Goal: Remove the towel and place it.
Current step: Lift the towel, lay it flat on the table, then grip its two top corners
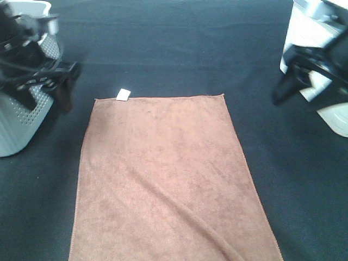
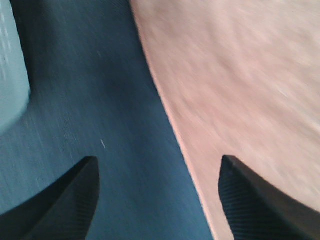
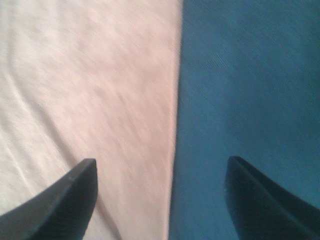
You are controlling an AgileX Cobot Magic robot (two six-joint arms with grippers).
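Observation:
The brown towel (image 1: 168,179) lies spread flat on the black table cloth (image 1: 179,49), its white tag (image 1: 123,94) at the far left corner. My left gripper (image 1: 48,103) hovers open beside the towel's far left corner, holding nothing. In the left wrist view the left gripper (image 2: 159,161) straddles the edge of the towel (image 2: 240,75), one finger (image 2: 250,200) over the plush. My right gripper (image 1: 296,100) hangs open off the far right corner. In the right wrist view the right gripper (image 3: 161,161) spans the hem of the towel (image 3: 85,75) in the same way.
A pale perforated basket (image 1: 22,125) stands at the left edge behind the left arm, also visible in the left wrist view as a basket (image 2: 10,75). White containers (image 1: 310,32) sit at the right edge. A fold runs diagonally across the towel's near part.

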